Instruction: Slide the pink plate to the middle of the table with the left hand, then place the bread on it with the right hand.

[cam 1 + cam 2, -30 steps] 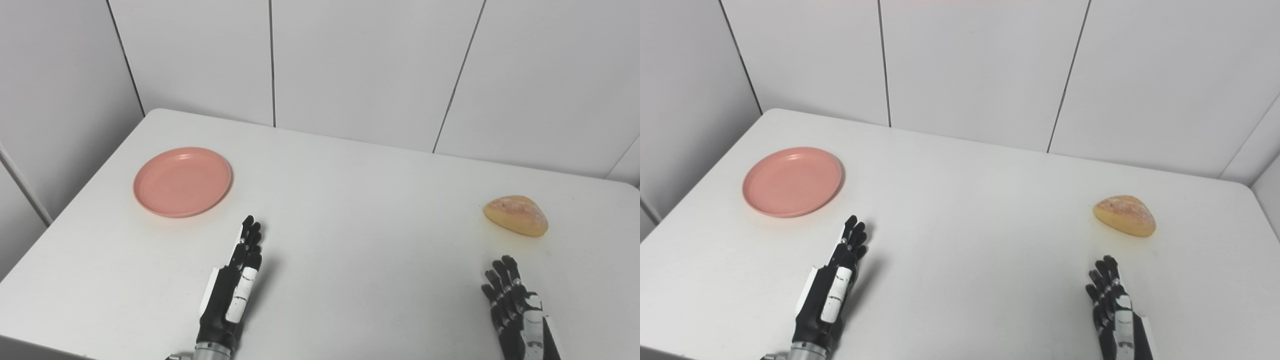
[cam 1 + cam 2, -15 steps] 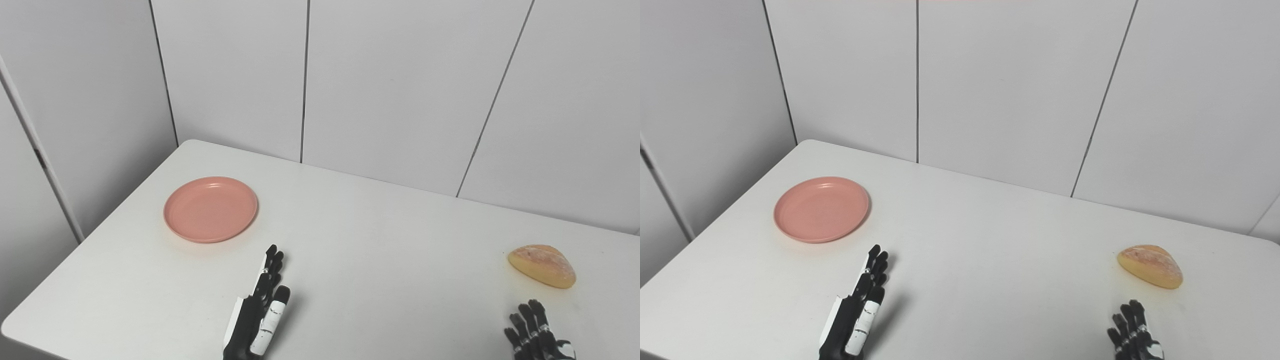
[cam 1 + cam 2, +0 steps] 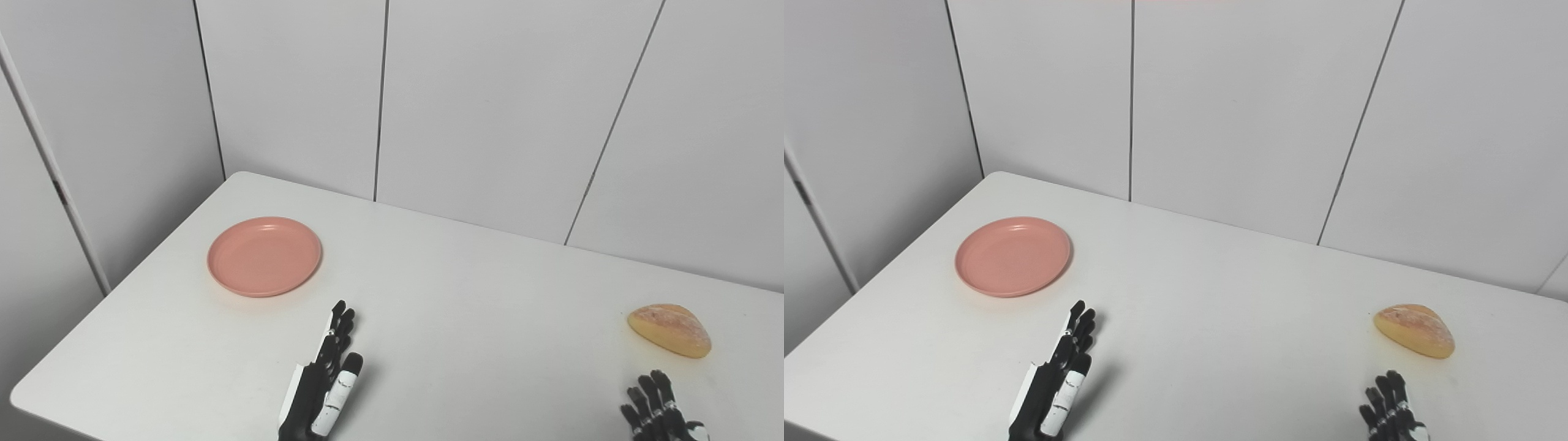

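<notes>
Pink plate (image 3: pixel 264 256): near the table's (image 3: pixel 465 306) far-left corner, untouched, close to the left edge.
Bread (image 3: pixel 669 329): by the right edge.
Left hand (image 3: pixel 324 380): fingers straight, holding nothing, near edge, short of the plate.
Right hand (image 3: pixel 658 410): fingers spread, holding nothing, just short of the bread.
Risk: a glancing push could drive the plate toward the left edge; the rounded bread may roll from a loose grasp.

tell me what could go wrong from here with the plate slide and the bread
1. The pink plate lies near the table's left edge, and the left hand is on its near right side. A push from there could drive it toward the edge rather than the middle.
2. The bread is rounded and lies near the right hand, whose fingers are spread. A loose grasp may let it roll away.
</notes>
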Available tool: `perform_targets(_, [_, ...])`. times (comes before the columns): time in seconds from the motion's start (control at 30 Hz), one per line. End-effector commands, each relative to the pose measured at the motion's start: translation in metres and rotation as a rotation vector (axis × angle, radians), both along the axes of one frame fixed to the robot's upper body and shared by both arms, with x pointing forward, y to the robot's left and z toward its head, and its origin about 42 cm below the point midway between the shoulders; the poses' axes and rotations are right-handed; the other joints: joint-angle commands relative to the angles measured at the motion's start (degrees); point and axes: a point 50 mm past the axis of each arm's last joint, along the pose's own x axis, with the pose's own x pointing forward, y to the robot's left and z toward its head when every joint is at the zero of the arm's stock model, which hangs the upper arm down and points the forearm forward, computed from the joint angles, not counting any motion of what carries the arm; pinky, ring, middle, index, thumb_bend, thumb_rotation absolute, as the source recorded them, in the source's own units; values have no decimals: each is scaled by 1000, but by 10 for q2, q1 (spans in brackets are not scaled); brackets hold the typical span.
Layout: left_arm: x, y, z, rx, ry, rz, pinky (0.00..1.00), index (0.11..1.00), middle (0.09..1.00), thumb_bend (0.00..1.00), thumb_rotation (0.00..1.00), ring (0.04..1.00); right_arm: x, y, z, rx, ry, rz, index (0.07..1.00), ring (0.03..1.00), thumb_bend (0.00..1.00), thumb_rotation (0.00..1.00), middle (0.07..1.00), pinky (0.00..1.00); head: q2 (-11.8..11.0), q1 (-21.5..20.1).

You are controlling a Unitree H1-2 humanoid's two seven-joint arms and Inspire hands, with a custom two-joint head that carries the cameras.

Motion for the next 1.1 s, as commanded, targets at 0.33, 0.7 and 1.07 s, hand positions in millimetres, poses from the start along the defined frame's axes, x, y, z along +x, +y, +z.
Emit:
perform_targets(0.33, [56,-11,27,-26,0,-25,999,948,930,904,910,964,-5,-8,-14,-18,41,-10,976,989,853,1000,973,1000,5,-9])
perform_targets(0.7, [91,27,102,100,-104,-37,1000,911,892,952,938,908,-7,-8,-13,-14,39,-12,984,989,832,1000,977,1000,7,-8])
perform_targets(1.07, [117,74,147,175,-163,-49,938,849,852,994,888,885,-5,-8,-14,-12,46,-22,964,979,833,1000,959,1000,5,-5])
